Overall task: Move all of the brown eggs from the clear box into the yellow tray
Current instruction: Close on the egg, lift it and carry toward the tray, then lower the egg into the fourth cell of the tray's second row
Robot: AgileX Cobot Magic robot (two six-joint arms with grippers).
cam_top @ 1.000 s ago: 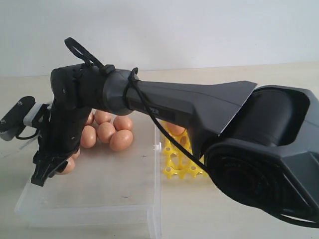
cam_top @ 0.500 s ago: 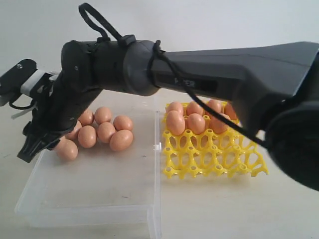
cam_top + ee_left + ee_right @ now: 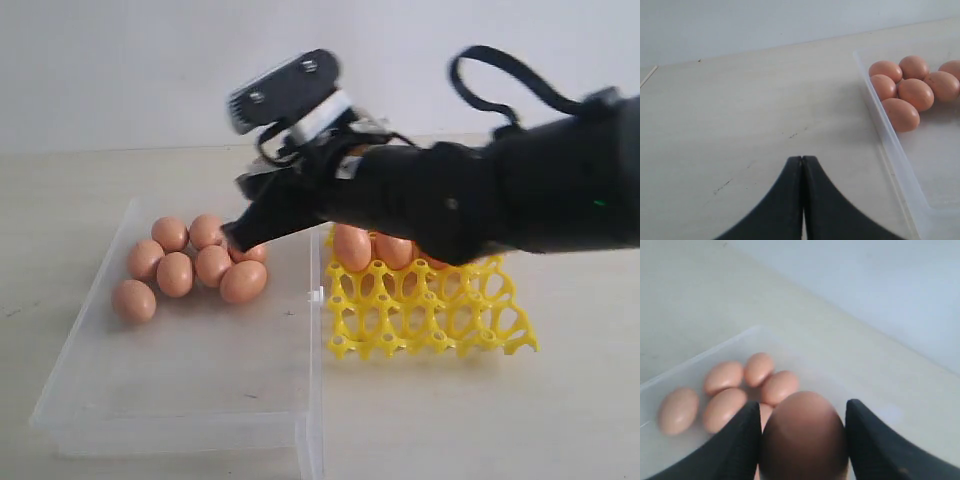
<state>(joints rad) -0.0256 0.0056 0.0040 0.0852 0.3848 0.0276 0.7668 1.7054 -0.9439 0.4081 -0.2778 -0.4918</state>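
From my station I see a pale beige bench (image 3: 560,420) with a matte top filling the lower part of the exterior view. Behind it stands a plain wall (image 3: 120,70), whitish with a faint blue-grey cast, and the 2 meet in 1 straight, level line. On the left wrist feed the bench carries a few short dark scuff marks (image 3: 799,133) and a thin pale streak (image 3: 647,76) close to the wall. What that streak is I cannot tell. Light is soft and even, leaving only faint, blurred shadows. The right wrist feed gives the same beige top and bluish wall, out of focus.
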